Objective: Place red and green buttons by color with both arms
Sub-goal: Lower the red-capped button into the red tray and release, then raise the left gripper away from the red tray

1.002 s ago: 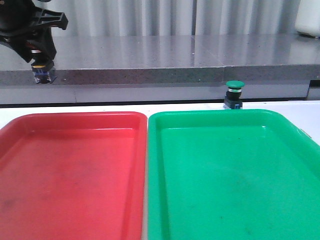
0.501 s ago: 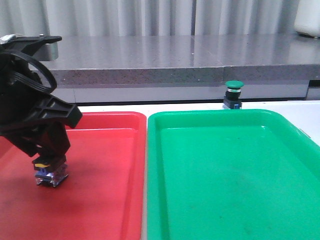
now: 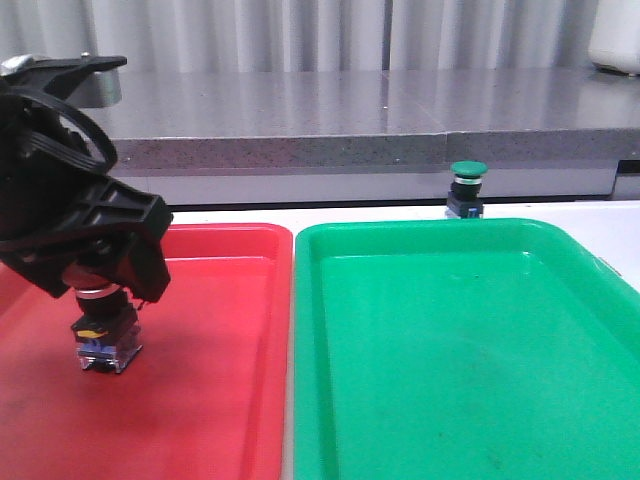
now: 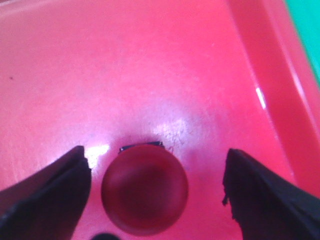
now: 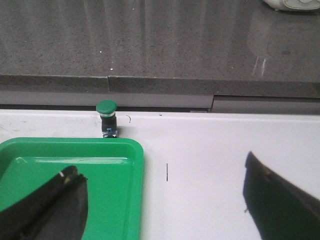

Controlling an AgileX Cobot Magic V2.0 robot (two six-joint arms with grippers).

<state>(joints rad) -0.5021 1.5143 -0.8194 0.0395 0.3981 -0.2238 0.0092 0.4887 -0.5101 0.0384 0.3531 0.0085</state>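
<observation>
The red button [image 3: 103, 338] stands upright on the floor of the red tray [image 3: 230, 232], at its left side. My left gripper [image 3: 110, 290] is just above it, open, with a finger on each side of the dark red cap [image 4: 145, 189] and a gap at both sides [image 4: 156, 185]. The green button [image 3: 468, 188] stands on the white table just behind the green tray [image 3: 430, 232]. It also shows in the right wrist view [image 5: 107, 117]. My right gripper [image 5: 162, 172] is open and empty over the green tray's corner [image 5: 135, 150] and the white table; it is out of the front view.
A grey stone ledge [image 3: 350, 120] runs along the back behind the table. The two trays lie side by side, touching. A white object [image 3: 615, 35] stands at the far right on the ledge.
My left gripper came down from high at the back left with the red button into the red tray. It has opened, and the button now stands on the tray floor.
</observation>
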